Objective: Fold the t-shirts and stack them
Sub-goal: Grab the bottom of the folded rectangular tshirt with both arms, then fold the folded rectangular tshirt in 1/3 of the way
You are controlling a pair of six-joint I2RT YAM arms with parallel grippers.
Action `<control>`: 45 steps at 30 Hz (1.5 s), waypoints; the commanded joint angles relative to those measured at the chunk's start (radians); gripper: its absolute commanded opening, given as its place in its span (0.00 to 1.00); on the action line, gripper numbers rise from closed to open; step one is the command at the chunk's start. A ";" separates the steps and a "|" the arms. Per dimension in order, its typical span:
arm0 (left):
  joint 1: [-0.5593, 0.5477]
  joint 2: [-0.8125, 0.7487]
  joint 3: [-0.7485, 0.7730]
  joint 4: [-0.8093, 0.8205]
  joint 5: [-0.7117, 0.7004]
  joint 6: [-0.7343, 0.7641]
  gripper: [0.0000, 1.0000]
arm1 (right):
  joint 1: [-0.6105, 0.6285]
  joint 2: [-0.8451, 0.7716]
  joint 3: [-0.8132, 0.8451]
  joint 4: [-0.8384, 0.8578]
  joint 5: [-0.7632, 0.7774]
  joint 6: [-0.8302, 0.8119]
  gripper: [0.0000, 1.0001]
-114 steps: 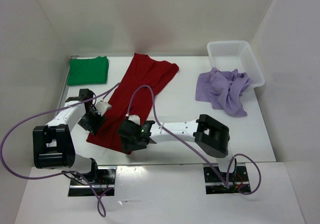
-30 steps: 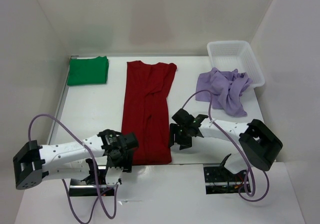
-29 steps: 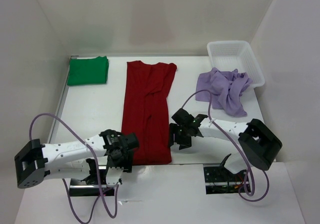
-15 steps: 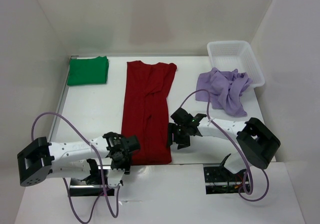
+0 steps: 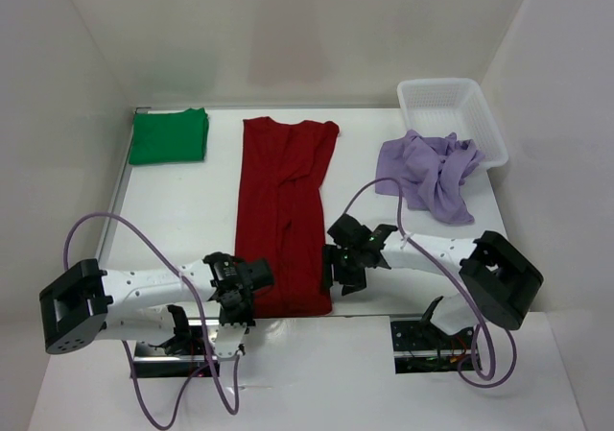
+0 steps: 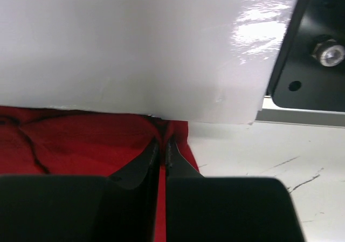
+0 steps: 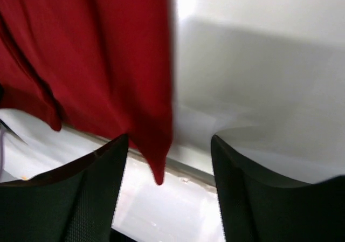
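The dark red t-shirt (image 5: 284, 210) lies stretched lengthwise down the middle of the table, neck at the far end. My left gripper (image 5: 255, 287) sits at its near left corner. In the left wrist view the gripper (image 6: 161, 143) is shut, with a thin strip of the red t-shirt (image 6: 81, 139) pinched in it. My right gripper (image 5: 331, 275) stands open at the near right corner. In the right wrist view the red t-shirt (image 7: 108, 53) hangs a pointed corner between the spread fingers of the gripper (image 7: 170, 139). The green t-shirt (image 5: 169, 135) lies folded at the far left. The lavender t-shirt (image 5: 429, 172) is crumpled at the right.
A white lattice basket (image 5: 451, 114) stands at the far right corner, touching the lavender heap. The table's near edge (image 5: 384, 314) runs just under both grippers. White walls close in the left, back and right sides.
The left gripper has shut on the red shirt's near left corner and slid slightly right. The right gripper has stayed open and moved right. Earlier the shirt lay diagonally; now it lies straight.
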 commanded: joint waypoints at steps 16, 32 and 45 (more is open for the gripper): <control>-0.005 -0.165 0.037 0.057 0.128 -0.355 0.00 | 0.125 0.029 0.016 -0.070 -0.050 0.031 0.00; 0.467 -0.116 0.298 0.161 0.143 -0.699 0.00 | -0.181 0.010 0.375 -0.236 -0.066 -0.245 0.00; 0.785 0.274 0.588 0.346 0.227 -0.796 0.00 | -0.381 0.431 0.811 -0.238 -0.202 -0.463 0.00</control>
